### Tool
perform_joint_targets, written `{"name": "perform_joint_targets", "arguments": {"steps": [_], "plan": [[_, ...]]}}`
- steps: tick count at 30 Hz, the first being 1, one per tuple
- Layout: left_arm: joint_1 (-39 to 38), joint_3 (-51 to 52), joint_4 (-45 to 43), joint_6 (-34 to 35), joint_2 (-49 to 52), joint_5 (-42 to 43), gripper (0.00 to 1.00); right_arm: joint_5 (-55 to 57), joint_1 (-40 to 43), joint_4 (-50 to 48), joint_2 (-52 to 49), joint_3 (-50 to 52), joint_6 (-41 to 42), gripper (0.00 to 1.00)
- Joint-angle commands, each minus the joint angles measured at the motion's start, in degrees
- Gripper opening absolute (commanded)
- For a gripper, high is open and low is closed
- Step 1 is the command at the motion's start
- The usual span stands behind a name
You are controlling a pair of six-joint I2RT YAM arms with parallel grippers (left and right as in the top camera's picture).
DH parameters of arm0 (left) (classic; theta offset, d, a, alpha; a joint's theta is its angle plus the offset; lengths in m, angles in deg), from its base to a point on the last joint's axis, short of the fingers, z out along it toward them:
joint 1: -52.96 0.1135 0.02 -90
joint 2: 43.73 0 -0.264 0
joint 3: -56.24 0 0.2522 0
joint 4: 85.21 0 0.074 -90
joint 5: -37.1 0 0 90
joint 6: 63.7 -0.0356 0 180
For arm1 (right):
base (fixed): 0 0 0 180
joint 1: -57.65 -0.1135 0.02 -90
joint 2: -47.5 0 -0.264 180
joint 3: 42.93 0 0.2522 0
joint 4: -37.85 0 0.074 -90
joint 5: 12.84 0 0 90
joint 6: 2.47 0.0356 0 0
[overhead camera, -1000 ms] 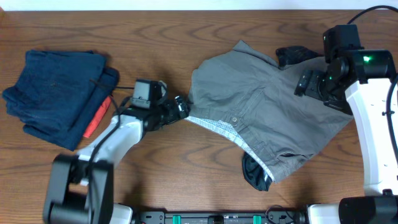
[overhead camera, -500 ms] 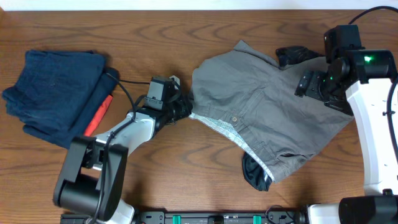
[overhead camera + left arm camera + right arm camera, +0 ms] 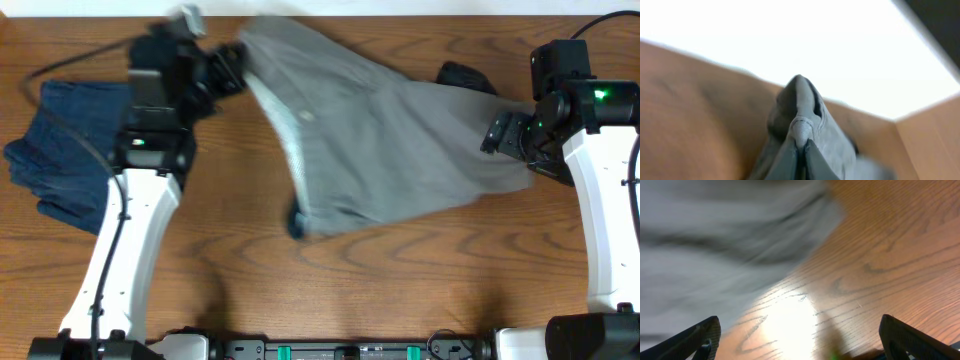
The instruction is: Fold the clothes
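Two arms work over a brown wood worktop (image 3: 400, 290). The left arm (image 3: 140, 200) reaches to the far left corner. Its jaws are clamped together on a folded edge of the grey garment (image 3: 400, 150). The left wrist view shows this close up, with a stitched seam pinched between the tips and cloth hanging off behind.

The garment is blurred in the overhead view. It lies across the far middle of the worktop, with the pinched corner at far left and the wide body slanting toward the right. There is a dark patch at its near lower corner.

The right arm (image 3: 600, 200) is on the right side. Its jaws are spread wide apart with nothing between them, just beside the garment's right edge; cannot tell whether they touch the cloth. In the right wrist view grey fabric smears across the upper left, with bare wood elsewhere.

A black garment (image 3: 462, 75) peeks out past the grey one's far right edge. A navy pile (image 3: 60, 150) sits at left, partly under the left arm and apart from the grey garment.
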Motion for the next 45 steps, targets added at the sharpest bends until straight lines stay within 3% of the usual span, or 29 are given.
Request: {"name": "perform_joint_targets", "arguments": {"steps": [1,3,4,16,19,23,25,33,35,36,38,39,45], "plan": [[2.99,-0.24,2.05,-0.63,2.84,-5.51,0.48,0.55,0.63,0.04,0.85,-0.26,-1.97,0.99],[3.43,-0.24,6.14,-0.7,5.25,-5.49,0.85,0.52,0.63,0.04,0.85,-0.26,-2.62,0.99],[3.45,-0.22,9.05,-1.38,6.47,-5.29,0.98,0.52,0.63,0.07,0.85,-0.24,-2.89,0.99],[2.25,0.04,51.32,-1.92,17.64,-5.35,0.98,0.13,0.63,0.07,0.85,-0.2,-3.02,0.99],[1.99,0.74,56.7,-1.92,17.86,-5.33,0.98,0.13,0.63,0.04,0.85,-0.2,-3.02,0.99],[0.33,2.95,55.89,-2.34,17.86,-5.29,0.98,0.13,0.63,0.07,0.85,-0.2,-3.02,0.99],[-1.18,4.44,53.24,-3.78,17.86,-3.96,0.88,0.13,0.63,0.11,0.85,-0.2,-3.02,0.99],[-7.37,13.09,41.11,-3.32,17.9,-2.95,0.86,-0.07,0.63,0.28,0.85,-0.2,-3.02,0.99],[-7.89,13.94,40.61,-2.71,17.9,-2.93,0.75,-0.07,0.63,0.26,0.85,-0.2,-3.04,0.99],[-8.0,14.03,40.79,-2.75,17.9,-2.93,0.58,-0.07,0.63,0.26,0.85,-0.2,-3.02,0.99],[-8.02,13.9,41.72,-2.78,17.81,-2.19,0.13,-0.07,0.63,0.24,0.85,-0.2,-3.02,0.99],[-7.89,13.57,42.38,-2.89,17.7,-1.38,0.06,-0.07,0.63,0.22,0.85,-0.2,-3.02,0.99],[-4.87,5.42,47.69,-8.17,14.62,12.79,0.06,-0.04,0.63,-0.48,0.85,-0.2,-3.52,0.99]]}}
